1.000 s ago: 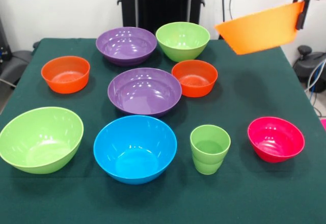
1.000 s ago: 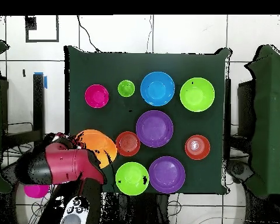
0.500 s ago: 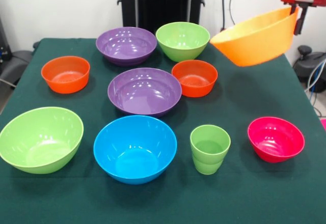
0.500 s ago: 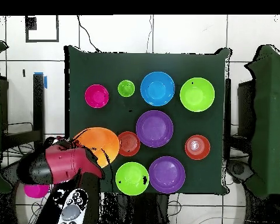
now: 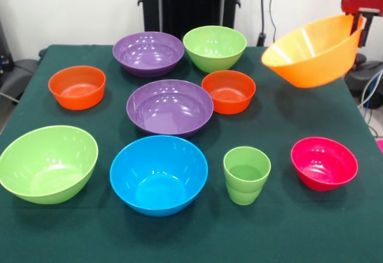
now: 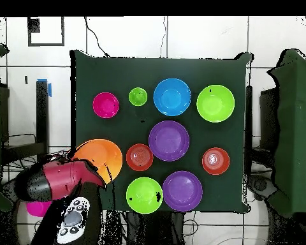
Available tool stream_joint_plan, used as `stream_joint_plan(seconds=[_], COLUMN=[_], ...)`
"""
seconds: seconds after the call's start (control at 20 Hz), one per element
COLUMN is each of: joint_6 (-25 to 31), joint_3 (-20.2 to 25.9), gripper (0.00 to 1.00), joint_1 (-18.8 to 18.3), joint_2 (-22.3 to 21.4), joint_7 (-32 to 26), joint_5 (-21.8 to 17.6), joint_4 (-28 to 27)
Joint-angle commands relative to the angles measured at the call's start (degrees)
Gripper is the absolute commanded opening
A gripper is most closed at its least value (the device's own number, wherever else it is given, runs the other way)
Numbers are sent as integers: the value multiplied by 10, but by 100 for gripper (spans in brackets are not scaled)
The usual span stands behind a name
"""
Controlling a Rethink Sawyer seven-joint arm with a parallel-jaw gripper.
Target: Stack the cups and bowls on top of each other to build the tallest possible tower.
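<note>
So the large orange bowl (image 5: 312,52) hangs in the air, tilted with its mouth facing us, mostly over the green table's back right corner in the front view. The gripper (image 5: 357,23) has its fingers pinched on the bowl's upper rim; from the front we only see the red head and two dark fingers, one on each side of that rim.

Plenty of bare cloth sits under the bowl and along the front strip below the light-green cup (image 5: 246,174). Everything else rests on the table, some of it touching or nearly so: the pink-red bowl (image 5: 324,162) beside the cup, the blue bowl (image 5: 158,174), a big lime bowl (image 5: 48,163) at the near left, a purple bowl (image 5: 170,107) mid-table, two orange-red bowls (image 5: 228,91) (image 5: 76,86), and a second purple bowl (image 5: 148,52) and lime bowl (image 5: 215,48) at the back.

The overhead shot gives us what the front doesn't: the orange bowl (image 6: 98,160) overlaps the table's edge, close to the orange-red bowl (image 6: 140,157), with the red arm (image 6: 50,182) covering its lower-left rim, so the grip itself is hidden there.
</note>
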Motion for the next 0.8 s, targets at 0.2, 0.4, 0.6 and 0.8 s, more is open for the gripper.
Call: stream_joint_plan(seconds=[0.2, 0.4, 0.6, 0.8], joint_6=[71, 84, 90, -2], joint_3=[66, 79, 107, 255], gripper=[0, 0, 0, 0], joint_1=[30, 36, 21, -73], joint_2=[50, 66, 41, -2], joint_7=[25, 34, 24, -3], joint_5=[-1, 13, 23, 65], joint_4=[-79, -98, -92, -9])
